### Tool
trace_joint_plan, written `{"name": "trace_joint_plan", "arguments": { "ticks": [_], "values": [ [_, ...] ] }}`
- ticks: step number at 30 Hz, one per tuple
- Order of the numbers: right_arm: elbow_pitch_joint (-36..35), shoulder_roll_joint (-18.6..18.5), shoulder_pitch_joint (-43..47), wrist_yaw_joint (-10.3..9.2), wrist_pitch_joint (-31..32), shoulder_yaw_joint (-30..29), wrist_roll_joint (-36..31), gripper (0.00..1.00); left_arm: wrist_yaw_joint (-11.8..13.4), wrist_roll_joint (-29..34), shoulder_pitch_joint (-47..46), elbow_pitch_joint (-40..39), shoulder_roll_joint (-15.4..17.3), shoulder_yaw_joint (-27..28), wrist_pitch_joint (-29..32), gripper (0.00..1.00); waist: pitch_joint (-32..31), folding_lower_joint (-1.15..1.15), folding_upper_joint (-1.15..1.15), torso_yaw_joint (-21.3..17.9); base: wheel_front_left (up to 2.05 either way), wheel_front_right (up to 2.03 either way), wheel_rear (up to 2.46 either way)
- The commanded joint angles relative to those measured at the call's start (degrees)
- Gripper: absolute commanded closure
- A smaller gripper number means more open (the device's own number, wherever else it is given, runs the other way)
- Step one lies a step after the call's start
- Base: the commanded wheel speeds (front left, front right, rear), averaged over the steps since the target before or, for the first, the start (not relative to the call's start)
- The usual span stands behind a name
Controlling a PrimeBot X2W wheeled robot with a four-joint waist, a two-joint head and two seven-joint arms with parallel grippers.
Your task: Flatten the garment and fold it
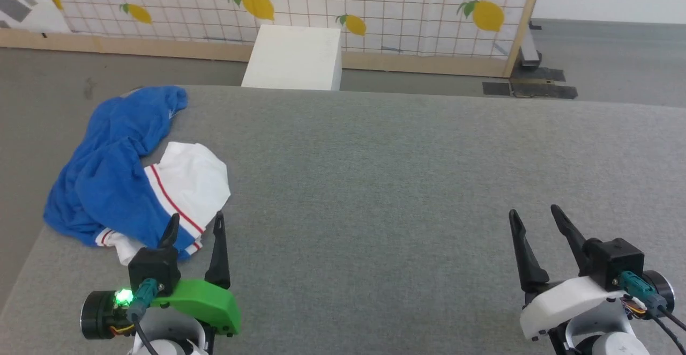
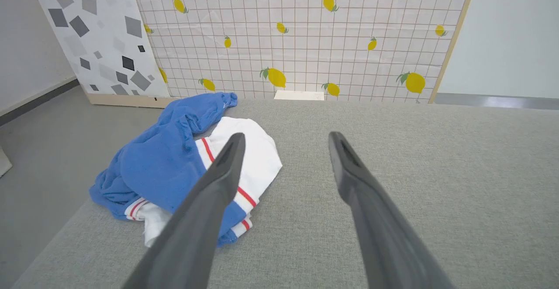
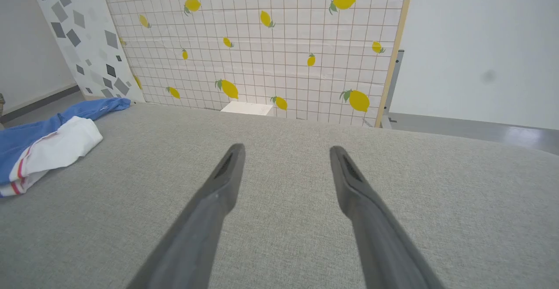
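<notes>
A wide grey fabric-covered table [image 1: 375,183] stretches across the scene, mostly bare, which leaves room to spread cloth. The garment [image 1: 118,183], blue with a white, red-striped sleeve on top, lies crumpled at the table's left edge, not yet flattened. The left end effector [image 1: 195,220] hovers just on its near side, fingers spread and empty, seemingly poised to grasp first. The right end effector [image 1: 532,211], also spread and empty, sits well apart at near right.

The garment [image 1: 107,183] is soft matt knit cloth, the table [image 1: 375,194] wears coarse grey woven fabric (kinda couch-like), and the left gripper [image 1: 196,216] fingers [image 2: 209,201] look like smooth matt dark plastic.
</notes>
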Motion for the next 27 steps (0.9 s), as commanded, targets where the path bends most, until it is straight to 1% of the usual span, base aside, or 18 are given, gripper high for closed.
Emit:
{"name": "trace_joint_plan", "arguments": {
  "ticks": [1, 27],
  "values": [
    [0.5, 0.0, 0.8, -0.02, -0.6, -0.1, 0.7, 0.00, 0.2, -0.7, 0.9, 0.4, -0.1, 0.2, -0.6, 0.00, 0.0, 0.00, 0.00, 0.9, 0.00, 0.00, 0.00],
    [4.0, 0.0, 1.7, -0.04, -3.7, 0.6, 4.4, 0.00, 0.2, -2.5, 2.0, 2.0, -0.1, 0.6, -3.6, 0.00, -0.3, 0.00, 0.00, 11.3, 0.00, 0.00, 0.00]
  ]
}}
